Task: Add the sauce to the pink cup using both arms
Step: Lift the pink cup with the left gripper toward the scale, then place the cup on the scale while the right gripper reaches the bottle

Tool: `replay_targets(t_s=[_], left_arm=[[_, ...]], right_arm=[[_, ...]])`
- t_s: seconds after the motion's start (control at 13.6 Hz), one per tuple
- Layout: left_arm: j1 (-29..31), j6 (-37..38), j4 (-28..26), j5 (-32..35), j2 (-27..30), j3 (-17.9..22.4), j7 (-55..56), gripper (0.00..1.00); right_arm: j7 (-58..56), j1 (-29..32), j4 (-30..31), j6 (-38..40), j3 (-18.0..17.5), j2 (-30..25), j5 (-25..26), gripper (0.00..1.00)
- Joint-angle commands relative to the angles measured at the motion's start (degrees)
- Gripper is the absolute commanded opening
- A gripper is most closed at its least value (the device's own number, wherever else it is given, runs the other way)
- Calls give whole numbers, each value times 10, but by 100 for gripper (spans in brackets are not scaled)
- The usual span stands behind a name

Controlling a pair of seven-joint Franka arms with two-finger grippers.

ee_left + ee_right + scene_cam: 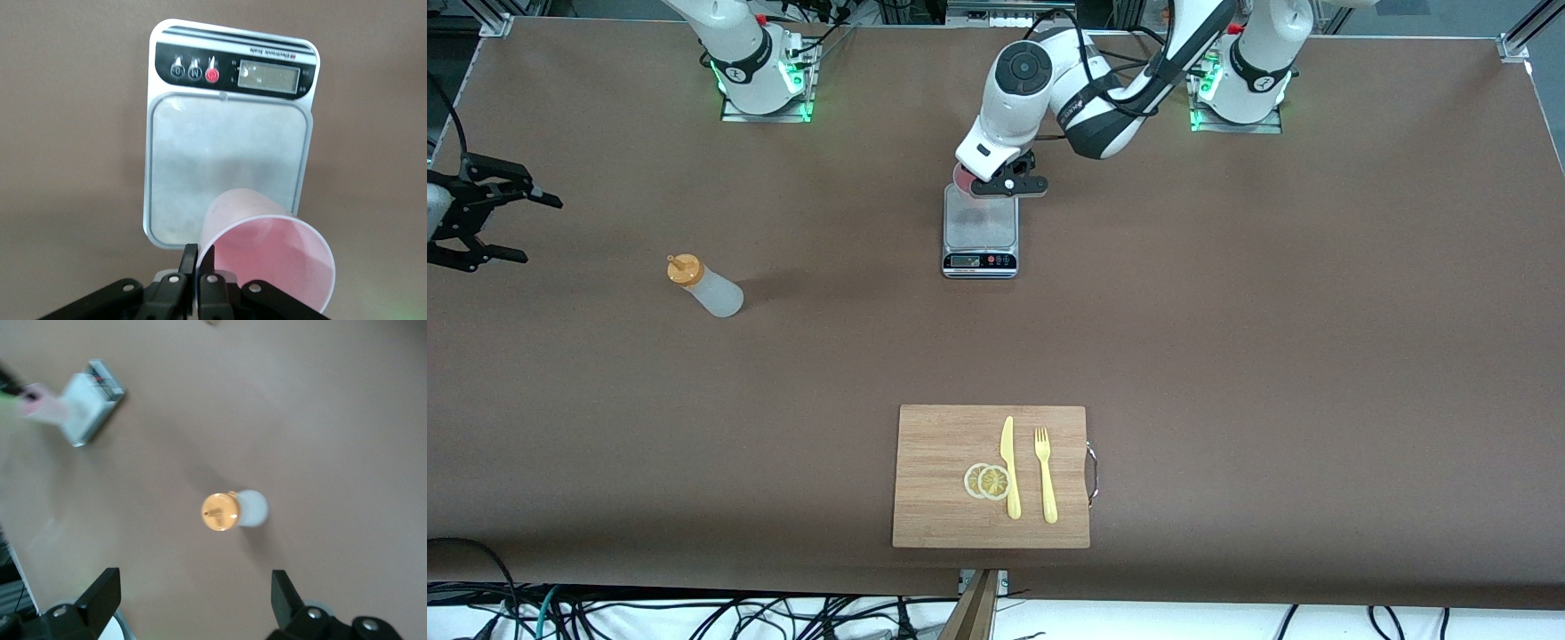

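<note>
the brown table (1272, 338) is spreading under everything, with both arm bases standing along its robot-side edge. the left arm (1103, 98) is bending down from its base toward the middle of that edge, while the right arm (734, 40) is rising out of view and its hand is hanging over the table's edge at the right arm's end. the wooden cutting board (943, 480) is lying at the middle of the camera-side edge, carrying a yellow knife (1010, 467), a yellow fork (1045, 476) and two lemon slices (987, 482) touching the knife. the kitchen scale (980, 233) is sitting just in front of the left arm, display facing the camera. the right gripper (511, 227) is standing wide open and empty. the left gripper (195, 270) is pinching the rim of the pink cup (267, 257), holding it tilted over the scale's robot-side edge. the sauce (704, 284) is standing upright on the table, toward the right arm's end, well apart from the scale.
</note>
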State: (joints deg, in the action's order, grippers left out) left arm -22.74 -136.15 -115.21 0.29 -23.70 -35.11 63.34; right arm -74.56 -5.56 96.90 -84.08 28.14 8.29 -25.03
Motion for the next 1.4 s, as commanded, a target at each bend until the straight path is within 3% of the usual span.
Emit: replay_targets(t_s=[0.0,0.15,0.29,0.37,0.52,0.59,0.66,0.96,1.18,1.33], left_arm=[[-4,-10,7,24,-14,14,13,0],[-4,-10,9,31,-16,26,12,0],[-4,-10,10,31,-22,26,11,0],[-4,-10,11,31,-23,31,6,7],[-4,-10,16,30,-23,38,6,43],[-4,-10,18,25,-21,38,6,86],[-3,-10,23,24,-19,38,6,100],[0,14,54,-29,3,36,7,100],[15,163,152,-24,14,41,-24,100],[31,261,220,-28,30,88,-123,100]], right_arm=[[-153,-2,59,29,59,-12,-65,100],[-279,12,111,46,93,1,-126,100],[-379,50,141,66,94,39,-173,100],[-431,66,141,86,94,75,-198,100],[-541,93,138,138,94,167,-257,99],[-590,97,138,153,94,209,-286,99],[-621,98,137,156,93,239,-308,99],[-679,99,92,158,73,350,-401,99],[-680,99,67,152,51,359,-422,99],[-681,100,53,155,41,377,-433,99]])
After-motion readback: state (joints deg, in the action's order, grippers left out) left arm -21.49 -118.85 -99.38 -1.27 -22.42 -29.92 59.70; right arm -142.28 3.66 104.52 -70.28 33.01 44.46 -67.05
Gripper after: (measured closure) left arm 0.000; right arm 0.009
